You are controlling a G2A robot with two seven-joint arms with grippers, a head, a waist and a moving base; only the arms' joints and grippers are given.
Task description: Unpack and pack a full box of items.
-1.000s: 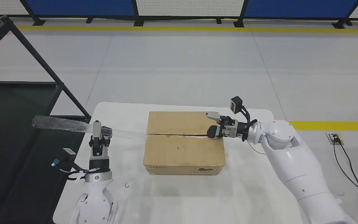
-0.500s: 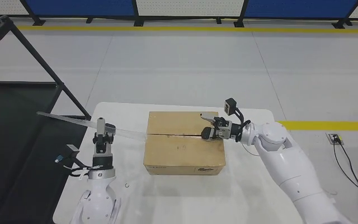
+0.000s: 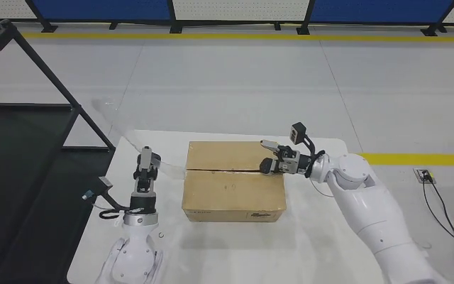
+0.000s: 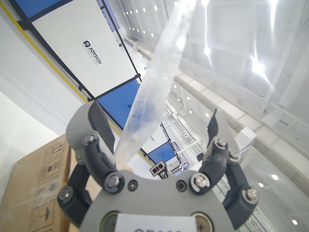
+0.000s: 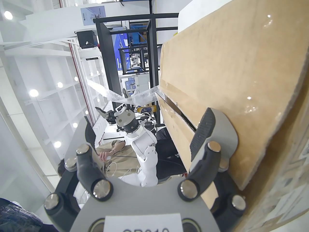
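On a white table (image 3: 305, 234) in a bright hall, unsealing looks under way. The right gripper (image 5: 148, 120) has its fingers apart, one lying on the box (image 3: 234, 188). A clear tape strip (image 4: 169, 49) clings to one pad of the left gripper (image 4: 157, 111), whose fingers are also apart. The likely next move is to shed the tape, then lift the flaps.

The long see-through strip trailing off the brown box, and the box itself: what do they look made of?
The long see-through strip: probably thin plastic packing tape, glossy and cloudy-clear; the room shows through it and it bends loosely. The brown rectangular box: cardboard, probably corrugated, matte tan; its flap edge in the right wrist view shows thick board.
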